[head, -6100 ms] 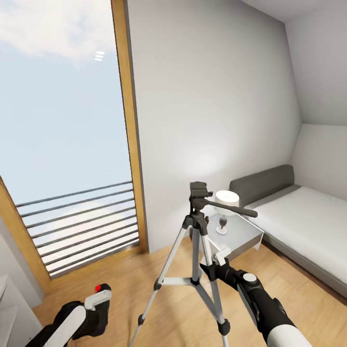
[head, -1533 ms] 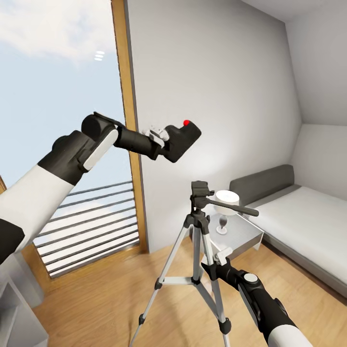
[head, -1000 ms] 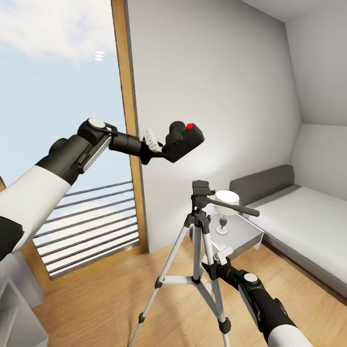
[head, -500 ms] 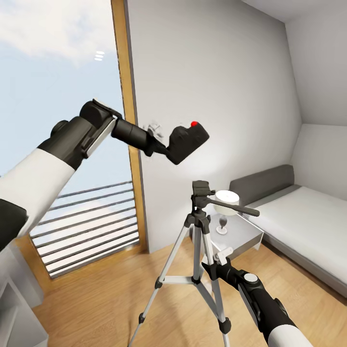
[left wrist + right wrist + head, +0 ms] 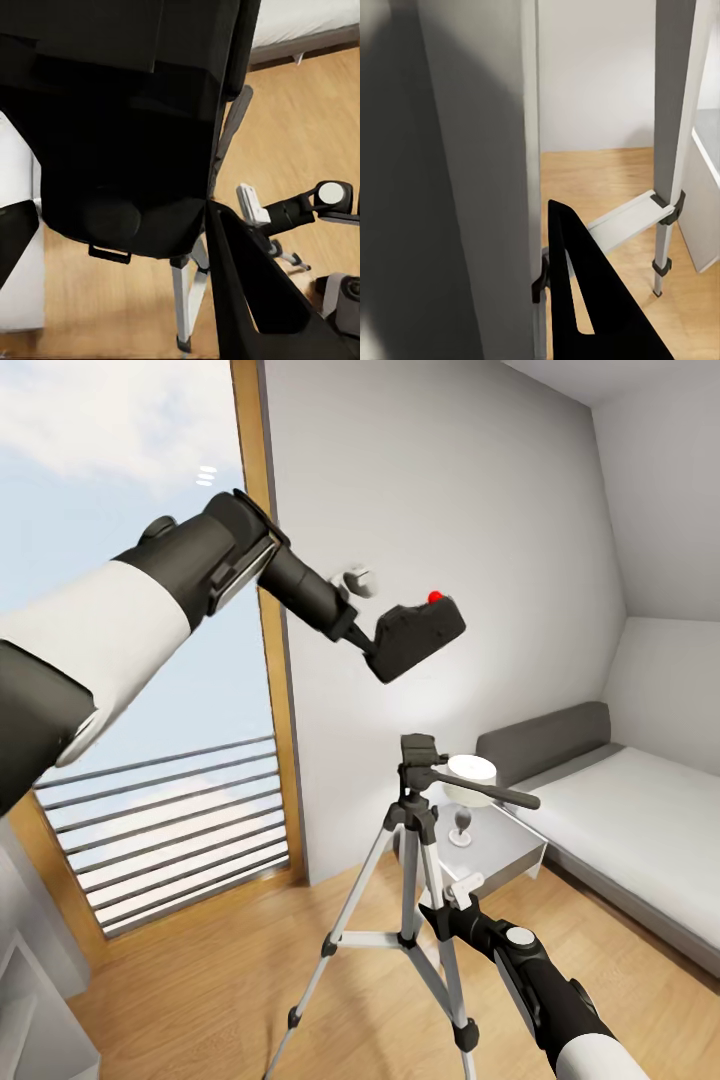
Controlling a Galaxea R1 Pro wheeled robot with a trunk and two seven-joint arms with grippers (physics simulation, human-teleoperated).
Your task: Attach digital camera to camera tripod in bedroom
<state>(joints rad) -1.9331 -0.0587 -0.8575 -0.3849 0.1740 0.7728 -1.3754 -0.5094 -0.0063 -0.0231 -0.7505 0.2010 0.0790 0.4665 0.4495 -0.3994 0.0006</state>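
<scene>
My left gripper (image 5: 383, 646) is shut on the black digital camera (image 5: 422, 636), held high in the air with its red spot on top. The camera hangs a little above the black head (image 5: 417, 750) of the camera tripod (image 5: 405, 830), which stands on the wood floor. In the left wrist view the camera (image 5: 112, 135) hides most of the scene, with one of my fingers (image 5: 255, 300) beside it. My right gripper (image 5: 440, 912) is shut on a silver tripod leg low down. That leg (image 5: 487, 187) shows close up in the right wrist view.
Behind the tripod are a grey nightstand (image 5: 505, 850) with a white lamp (image 5: 470, 770) and a low bed (image 5: 630, 820) at the right. A tall wood-framed window (image 5: 265, 660) takes up the left. The tripod's pan handle (image 5: 490, 792) sticks out to the right.
My left arm has risen and swung right, carrying the camera up and over toward the tripod head. The right arm and the tripod have not moved.
</scene>
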